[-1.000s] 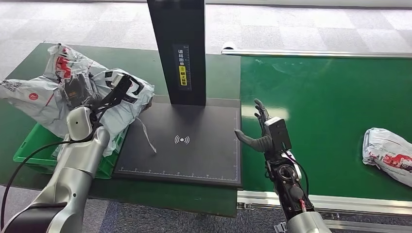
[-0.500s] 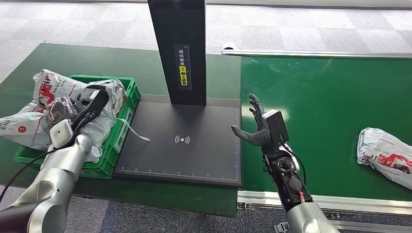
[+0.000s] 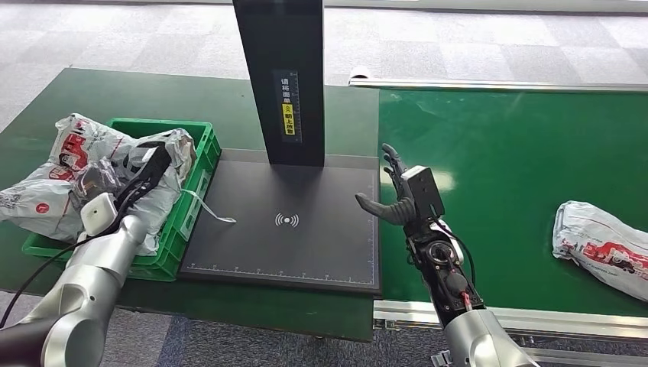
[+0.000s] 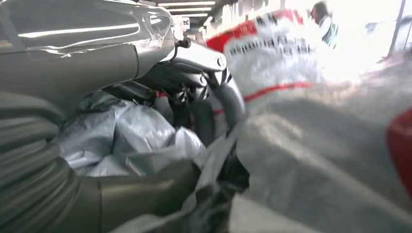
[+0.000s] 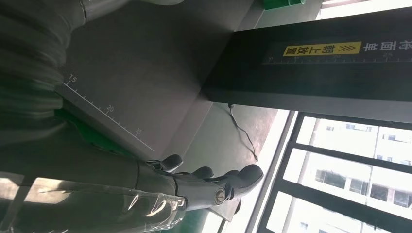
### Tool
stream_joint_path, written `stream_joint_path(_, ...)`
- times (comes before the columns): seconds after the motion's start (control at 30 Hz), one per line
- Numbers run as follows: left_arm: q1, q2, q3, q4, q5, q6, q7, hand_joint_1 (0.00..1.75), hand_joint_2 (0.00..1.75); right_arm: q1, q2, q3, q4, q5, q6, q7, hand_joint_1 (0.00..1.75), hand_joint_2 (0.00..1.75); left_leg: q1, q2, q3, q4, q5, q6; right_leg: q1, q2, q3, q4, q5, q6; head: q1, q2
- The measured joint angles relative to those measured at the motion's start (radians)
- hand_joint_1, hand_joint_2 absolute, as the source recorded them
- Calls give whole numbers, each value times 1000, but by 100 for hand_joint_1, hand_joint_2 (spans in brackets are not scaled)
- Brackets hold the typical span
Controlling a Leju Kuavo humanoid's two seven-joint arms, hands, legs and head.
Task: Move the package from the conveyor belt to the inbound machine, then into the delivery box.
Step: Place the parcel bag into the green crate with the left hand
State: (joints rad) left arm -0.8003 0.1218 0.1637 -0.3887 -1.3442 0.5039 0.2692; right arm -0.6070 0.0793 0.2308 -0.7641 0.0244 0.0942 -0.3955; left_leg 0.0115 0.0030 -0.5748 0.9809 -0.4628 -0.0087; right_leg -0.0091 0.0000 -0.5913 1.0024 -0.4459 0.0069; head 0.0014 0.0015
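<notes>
Left hand point(image 3: 115, 180), fingers point(image 4: 204, 121) letting go of grey package point(image 3: 69, 172) in green delivery box point(image 3: 187, 206). Right hand point(image 3: 397, 199) hovering, fingers apart and holding nothing; second package point(image 3: 604, 248) on conveyor belt point(image 3: 520, 153), well off beyond the right fingers, long axis slanting across the belt.

Scale numbers 15, 20, 25 on the scanner plate point(image 5: 145, 58); yellow label point(image 3: 288, 115) on its column point(image 3: 283, 46), characters legible.
</notes>
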Motion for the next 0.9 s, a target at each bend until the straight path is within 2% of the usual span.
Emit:
stream_joint_path(0.33, 17, -17, 56, -20, 157, 140, -234, 0, 175, 12, -2, 1, -24, 0, 2, 12, 0, 175, 0, 0, 0, 0, 0, 0, 0, 0, 0, 0, 0, 0, 0, 0)
stream_joint_path(0.5, 54, -33, 94, -96, 212, 193, -363, 0, 175, 20, -5, 2, -35, -1, 3, 14, 0, 175, 0, 0, 0, 0, 0, 0, 0, 0, -1, 0, 0, 0, 0, 0)
stream_joint_path(0.67, 87, -73, 178, -224, 269, 195, -558, 0, 175, 26, -11, 5, -40, -4, 3, 12, 0, 175, 0, 1, 0, 0, 0, 0, 0, 0, -1, 0, 0, 0, 0, 0)
stream_joint_path(0.9, 120, -147, 251, -389, 330, 196, -747, 0, 175, 32, -19, 8, -42, -10, 2, -3, 0, 175, 0, 0, 0, 0, 0, 0, 0, 0, -1, 0, 0, 0, 0, 0)
